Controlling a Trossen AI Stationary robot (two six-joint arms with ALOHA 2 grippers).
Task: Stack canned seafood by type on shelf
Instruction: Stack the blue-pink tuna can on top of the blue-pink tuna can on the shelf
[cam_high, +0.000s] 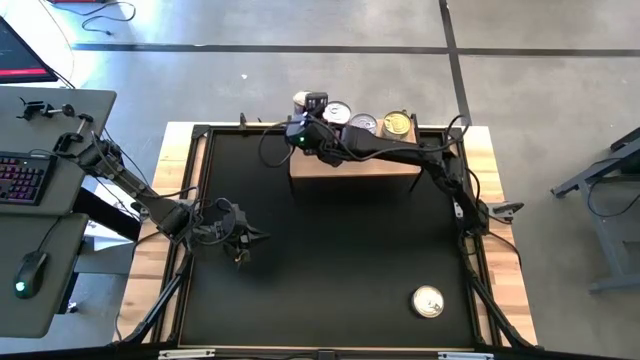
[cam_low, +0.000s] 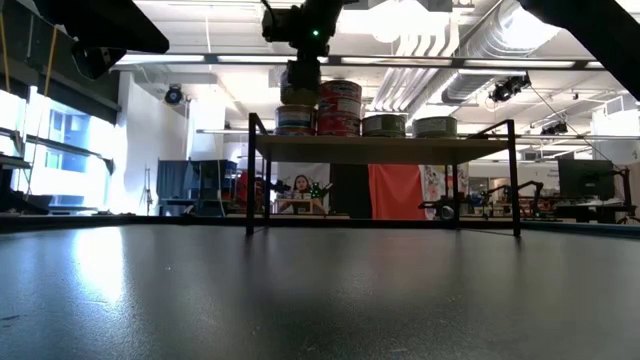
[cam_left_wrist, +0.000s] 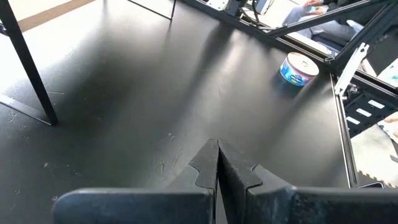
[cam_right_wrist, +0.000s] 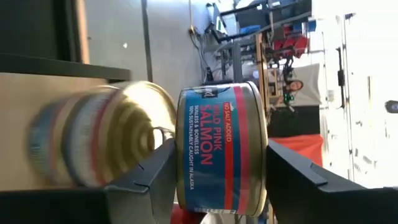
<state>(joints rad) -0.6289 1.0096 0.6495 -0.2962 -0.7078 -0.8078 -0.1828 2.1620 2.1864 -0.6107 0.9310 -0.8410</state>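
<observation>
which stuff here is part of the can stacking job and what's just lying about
Part of the job:
- shelf
- cans on the shelf
- pink salmon can between the right end effector fingers
- lone can on the mat

Just lying about:
- keyboard
- mouse
- idle left end effector, shut over the mat

Shelf (cam_high: 355, 165) showing pale matt wood; tins (cam_high: 365, 124) showing shiny metal lids; table mat (cam_high: 330, 260) appearing black, smooth, semi-glossy.
</observation>
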